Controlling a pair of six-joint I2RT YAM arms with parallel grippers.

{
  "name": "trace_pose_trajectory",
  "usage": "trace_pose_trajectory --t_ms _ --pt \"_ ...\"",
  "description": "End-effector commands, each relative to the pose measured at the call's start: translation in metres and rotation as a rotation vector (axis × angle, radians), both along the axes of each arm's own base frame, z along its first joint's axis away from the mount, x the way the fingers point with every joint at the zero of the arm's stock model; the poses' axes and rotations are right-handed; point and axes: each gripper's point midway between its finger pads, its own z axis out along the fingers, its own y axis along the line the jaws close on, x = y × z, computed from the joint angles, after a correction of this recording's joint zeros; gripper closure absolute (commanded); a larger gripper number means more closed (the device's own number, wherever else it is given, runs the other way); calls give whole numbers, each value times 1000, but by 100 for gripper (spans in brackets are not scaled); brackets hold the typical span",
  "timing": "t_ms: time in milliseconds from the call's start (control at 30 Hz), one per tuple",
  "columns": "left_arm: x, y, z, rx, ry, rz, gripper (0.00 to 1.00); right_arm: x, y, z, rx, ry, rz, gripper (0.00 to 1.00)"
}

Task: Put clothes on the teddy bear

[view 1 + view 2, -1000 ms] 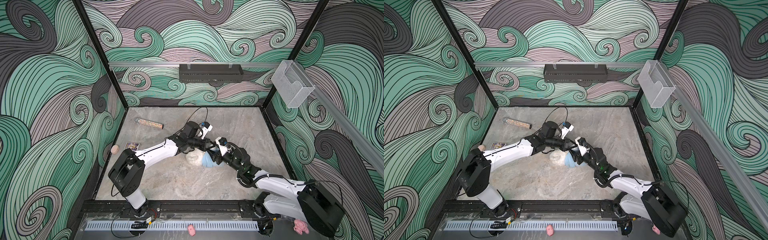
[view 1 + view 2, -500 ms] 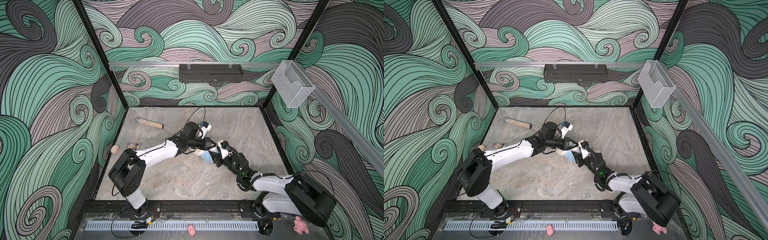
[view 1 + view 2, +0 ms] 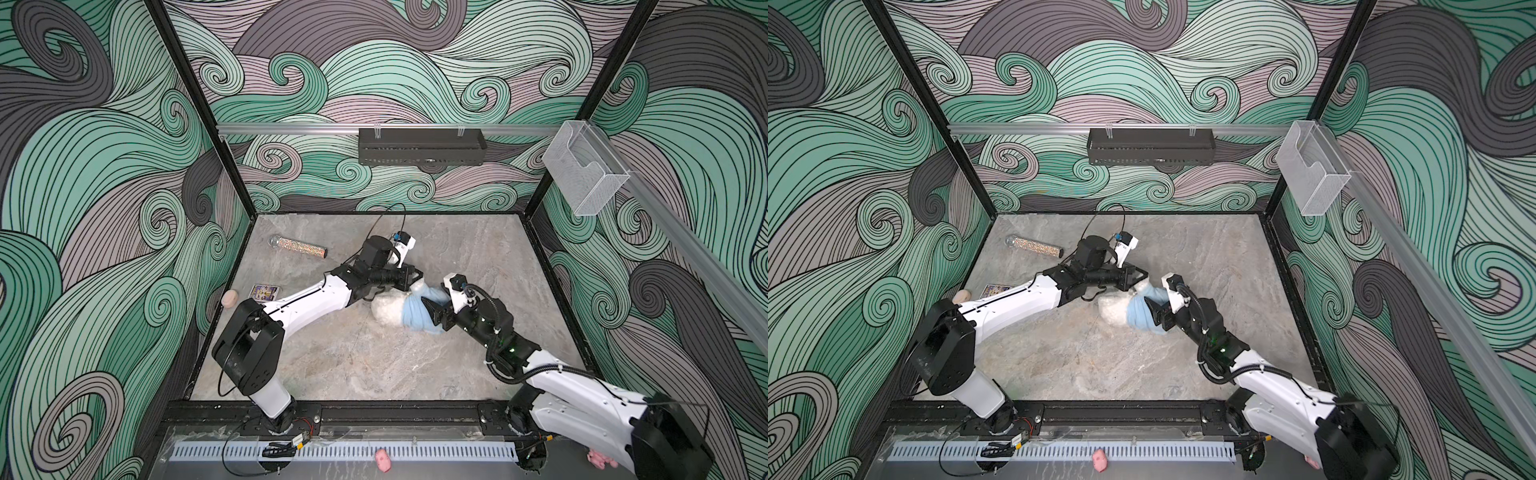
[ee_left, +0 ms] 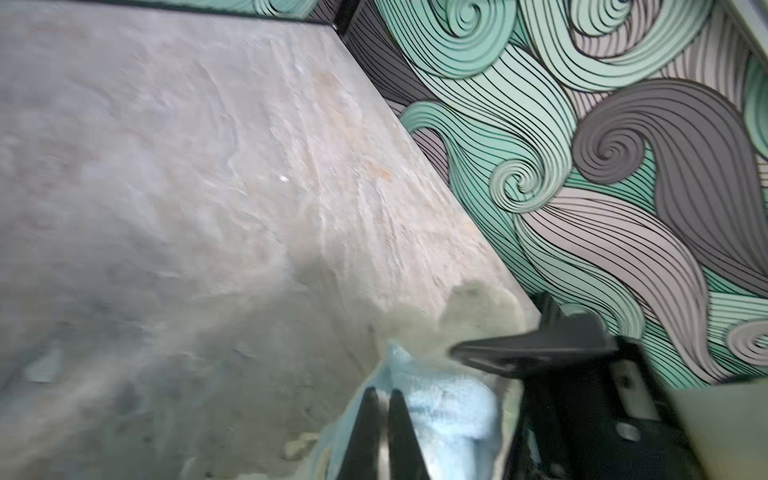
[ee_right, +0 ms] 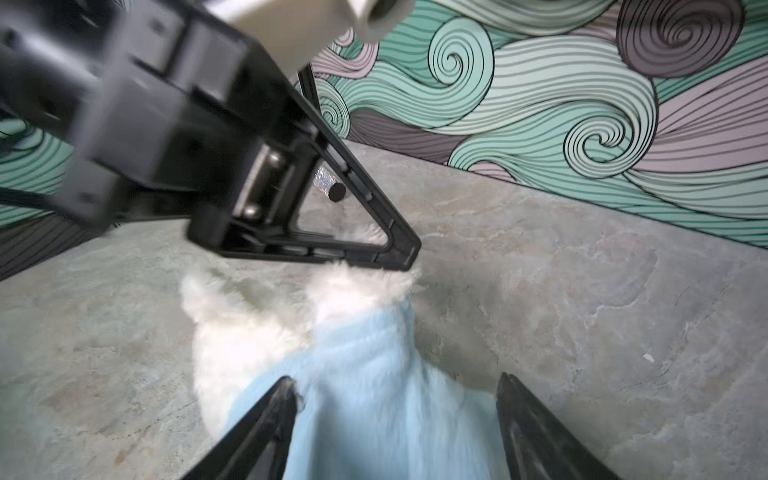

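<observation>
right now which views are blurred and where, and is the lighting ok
Left wrist view: motion blur smears the table and blue cloth, while the wall is fairly crisp. Right wrist view: the blue cloth and bear are soft close to the lens, the far wall sharp. Both top views: sharp, evenly lit, soft shadows under the arms, no glare.

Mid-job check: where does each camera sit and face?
Both top views: high above the front rail, looking down on the grey stone-look table; both arms meet at the fluffy white plush teddy bear.
Left wrist: behind the shut left end effector, facing the right wall.
Right wrist: behind the open right end effector, facing the back-left corner.
Shared: both wrist views show the light blue fabric garment and the opposite end effector.
</observation>
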Motion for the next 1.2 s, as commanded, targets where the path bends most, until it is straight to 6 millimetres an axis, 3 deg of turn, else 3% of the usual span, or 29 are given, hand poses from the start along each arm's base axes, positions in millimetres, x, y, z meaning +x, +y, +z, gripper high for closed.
trace_pose_trajectory --t_ms 0,133,233,333,433,533,567,700,767,867,967,1067,1167 --pt "29 9 32 21 -187 41 100 -4 -9 6 -11 47 18 23" --pt "5 -2 14 22 -155 -63 97 8 -26 14 33 71 -45 23" --pt "-31 -9 -19 47 -96 -139 82 17 -29 7 34 102 -74 23" --pt "-68 -12 -46 47 -6 -198 67 22 -21 -3 38 140 -51 25" --pt "-93 -9 -47 18 26 -234 57 28 -7 -6 79 164 -11 28" --pt "-102 2 -32 21 1 -233 52 34 16 -9 98 191 56 33" --pt "-102 9 -17 26 -43 -215 51 37 26 -11 94 201 81 35" --pt "-77 50 7 115 -145 22 49 46 60 -9 80 203 163 41" --pt "-56 83 15 175 -182 206 40 54 74 -5 67 186 184 43" --pt "-23 142 18 218 -161 498 25 68 93 -24 44 228 212 46" --pt "10 197 5 180 -22 730 20 80 106 -54 37 293 224 51" --pt "36 215 -16 157 59 800 11 81 113 -82 28 362 239 59" --pt "54 202 -37 161 137 754 5 73 111 -109 -1 424 241 67"
